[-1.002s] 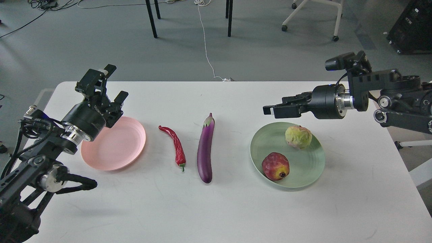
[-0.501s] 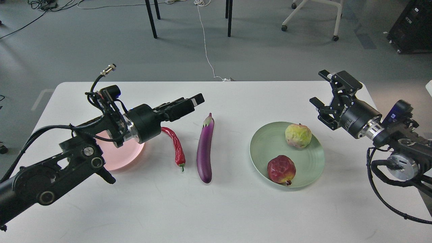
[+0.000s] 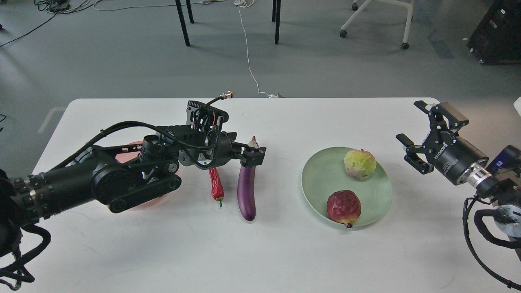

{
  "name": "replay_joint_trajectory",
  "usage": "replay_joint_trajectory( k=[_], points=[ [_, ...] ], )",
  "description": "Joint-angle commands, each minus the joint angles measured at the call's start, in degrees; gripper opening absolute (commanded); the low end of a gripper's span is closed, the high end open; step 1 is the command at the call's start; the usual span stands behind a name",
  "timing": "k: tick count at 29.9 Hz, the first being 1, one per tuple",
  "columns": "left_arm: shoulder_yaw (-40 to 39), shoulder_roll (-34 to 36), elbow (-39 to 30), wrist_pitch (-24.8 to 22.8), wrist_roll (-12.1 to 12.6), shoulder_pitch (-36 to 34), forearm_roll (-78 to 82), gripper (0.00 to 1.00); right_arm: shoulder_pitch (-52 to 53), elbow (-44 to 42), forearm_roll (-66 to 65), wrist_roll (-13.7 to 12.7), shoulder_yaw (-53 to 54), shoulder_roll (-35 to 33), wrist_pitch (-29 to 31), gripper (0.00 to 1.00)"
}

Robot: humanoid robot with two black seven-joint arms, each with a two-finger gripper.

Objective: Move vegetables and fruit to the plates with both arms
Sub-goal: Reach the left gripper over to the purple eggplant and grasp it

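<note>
The purple eggplant [image 3: 247, 191] lies lengthwise at the table's middle, with the red chili pepper [image 3: 215, 186] just to its left. My left arm reaches across the pink plate [image 3: 156, 200] and hides most of it and the chili's top. My left gripper [image 3: 253, 157] is over the eggplant's upper part, just below the cap, with its fingers open on either side. The green plate [image 3: 313, 179] holds the bumpy yellow-green fruit [image 3: 360, 163] and the pomegranate [image 3: 344, 207]. My right gripper [image 3: 412, 124] is open and empty to the right of the green plate.
The white table [image 3: 260, 252] has its far edge near the top of the arms and its right edge under my right arm. Beyond it on the grey floor are black table legs [image 3: 183, 22], a white cable [image 3: 248, 53] and a chair base [image 3: 378, 20].
My left arm swung right from the pink plate, across the chili, to the eggplant's top. My right arm drew back right from above the green plate. The pomegranate shifted a little to the right.
</note>
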Motion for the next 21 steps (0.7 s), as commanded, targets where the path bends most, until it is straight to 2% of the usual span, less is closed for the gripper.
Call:
replay_joint_trajectory(
  k=[1,11,21],
  points=[
    [0.5,-2.1,2.7,-1.7,0.1,0.2,0.0,0.99,0.0,-0.1,0.0,0.0,0.0,0.0,0.6,0.97],
    [0.6,-6.9,6.3,-2.2,1.3,2.0,0.1,0.98,0.0,0.0,0.0,0.0,0.2,0.0,0.6,0.97],
    [0.6,-6.9,8.2,-2.2,2.7,3.9,0.2,0.95,0.0,0.1,0.0,0.0,0.3,0.0,0.6,0.97]
  ],
)
